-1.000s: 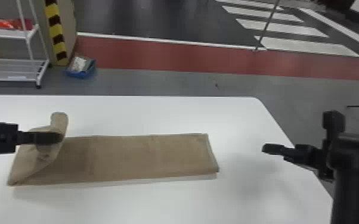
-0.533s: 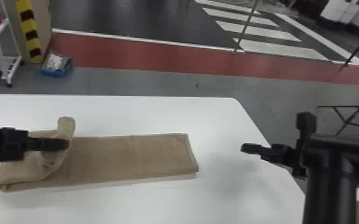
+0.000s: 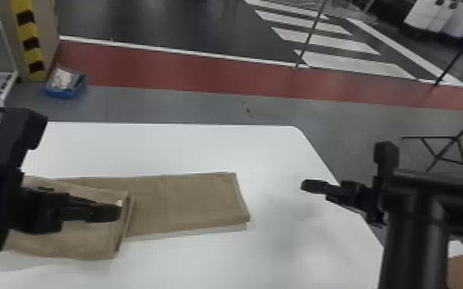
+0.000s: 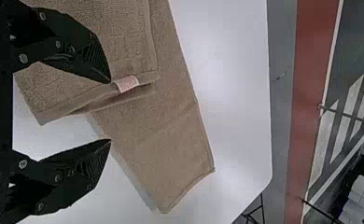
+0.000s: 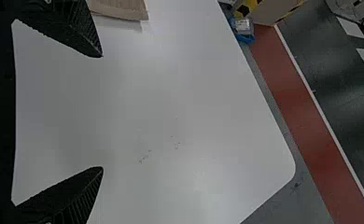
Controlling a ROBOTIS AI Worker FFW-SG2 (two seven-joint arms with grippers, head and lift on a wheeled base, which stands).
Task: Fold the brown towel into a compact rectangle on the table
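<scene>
My left pincer [image 4: 110, 111] is half open, empty. The brown towel [image 3: 188, 203] is on the table [image 3: 273, 153], eight o'clock in the head view. Its top flap [image 3: 80, 242] could slip if I bump it.

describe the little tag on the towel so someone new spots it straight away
On the white table lies the brown towel, its left end folded over on top. Follow that flap to its free edge, near the left gripper. There sits the tag, a small, pale pinkish rectangle against the plain brown cloth around it.
</scene>
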